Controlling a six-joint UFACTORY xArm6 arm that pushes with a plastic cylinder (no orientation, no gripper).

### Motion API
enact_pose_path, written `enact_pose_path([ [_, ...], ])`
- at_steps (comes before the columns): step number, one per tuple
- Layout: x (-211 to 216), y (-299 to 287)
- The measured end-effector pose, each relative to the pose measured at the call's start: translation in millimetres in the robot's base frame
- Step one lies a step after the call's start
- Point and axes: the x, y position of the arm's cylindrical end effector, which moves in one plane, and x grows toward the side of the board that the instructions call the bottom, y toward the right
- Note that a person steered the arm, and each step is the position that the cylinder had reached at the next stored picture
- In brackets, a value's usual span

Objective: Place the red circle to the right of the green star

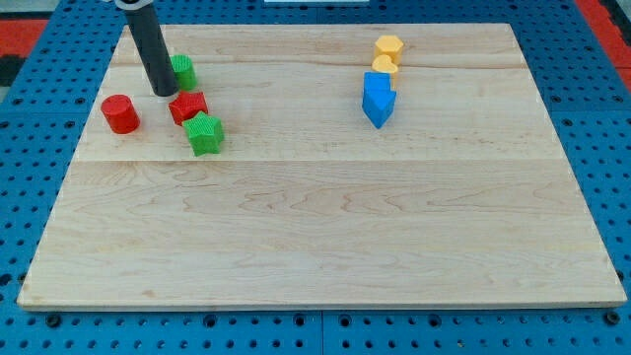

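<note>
We judge this a laboratory or robotics test bench, not a home or shop. We rest that on the following: a pale, planked wooden board (325, 227) lies flat on a blue perforated metal surface (39, 197) with regular rows of mounting holes, the kind used for fixing apparatus. A red strip with similar holes (606, 20) shows at the view's top right corner. On the board we see only small plain coloured test blocks, such as a blue one (378, 99), and a straight dark rod (153, 54).
</note>
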Motion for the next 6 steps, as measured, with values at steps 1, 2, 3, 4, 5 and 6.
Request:
enact_pose_path([
  [1,9,-1],
  [2,7,-86],
  [3,54,-103],
  [4,44,-95],
  [5,20,-80],
  [6,67,-9],
])
